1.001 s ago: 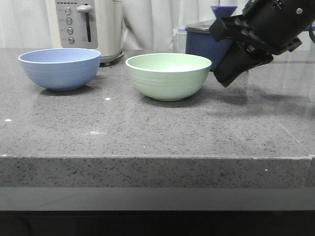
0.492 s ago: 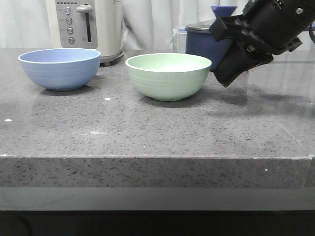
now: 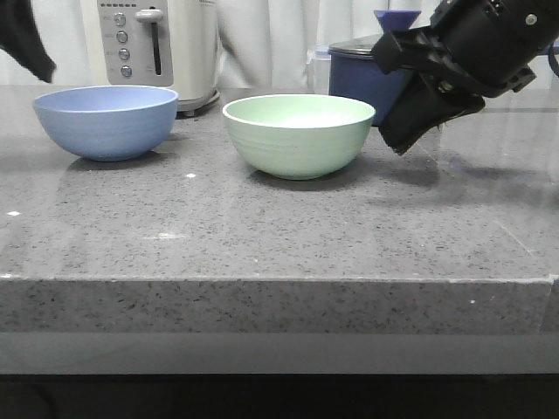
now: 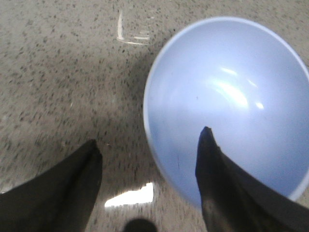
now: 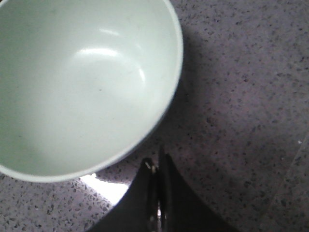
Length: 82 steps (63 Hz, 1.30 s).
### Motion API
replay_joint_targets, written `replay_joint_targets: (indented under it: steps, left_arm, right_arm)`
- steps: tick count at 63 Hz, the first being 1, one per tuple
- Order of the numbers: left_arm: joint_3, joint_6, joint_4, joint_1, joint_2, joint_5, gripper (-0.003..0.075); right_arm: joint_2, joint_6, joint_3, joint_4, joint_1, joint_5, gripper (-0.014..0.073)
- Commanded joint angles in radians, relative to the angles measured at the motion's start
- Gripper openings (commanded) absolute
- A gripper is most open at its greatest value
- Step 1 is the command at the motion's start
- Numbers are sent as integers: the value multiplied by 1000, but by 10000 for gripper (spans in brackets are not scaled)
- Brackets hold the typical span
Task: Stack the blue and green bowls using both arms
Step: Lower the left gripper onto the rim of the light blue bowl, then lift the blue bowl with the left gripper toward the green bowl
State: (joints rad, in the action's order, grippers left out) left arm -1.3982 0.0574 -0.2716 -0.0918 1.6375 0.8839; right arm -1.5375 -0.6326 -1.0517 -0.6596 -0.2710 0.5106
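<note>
The right gripper is a bulky, angular, matte black head with faceted housing panels and a pale round fastener at its 1 o'clock corner. The left gripper has two plain black fingers, each tapering to a blunt tip.

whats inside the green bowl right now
Nothing: the green bowl shows only its bare pale inside with glare in the right wrist view. The edge of the bowl at the top and left runs out of view, so that strip goes unseen.
</note>
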Motion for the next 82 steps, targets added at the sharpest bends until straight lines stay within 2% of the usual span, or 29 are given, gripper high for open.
replay_joint_targets:
  steps: [1,9,15,40,58,70,82]
  left_arm:
    - [-60,-9,-40,0,13,-59,417]
    - [-73,-9,-52,0,61,-94,414]
    - [-73,-9,-58,0,83,-121,383]
    - [-74,-9,-58,0,90,-144,108]
    - [-98,-9,-58,0,88,-97,-13]
    - [-200,-5,-73,-24,62,10,-20]
    - [-342,27,-84,-140,60,111,-20]
  right_arm:
    - [34,-12,-24,-28,0,-23,-62]
    - [34,-12,-24,-28,0,-23,-62]
    - [34,-12,-24,-28,0,-23,-62]
    - [34,-12,-24,-28,0,-23,-62]
    - [34,-12,-24,-28,0,-23,-62]
    - [34,-12,-24,-28,0,-23,-62]
    - [34,-12,-24,-28,0,-23,-62]
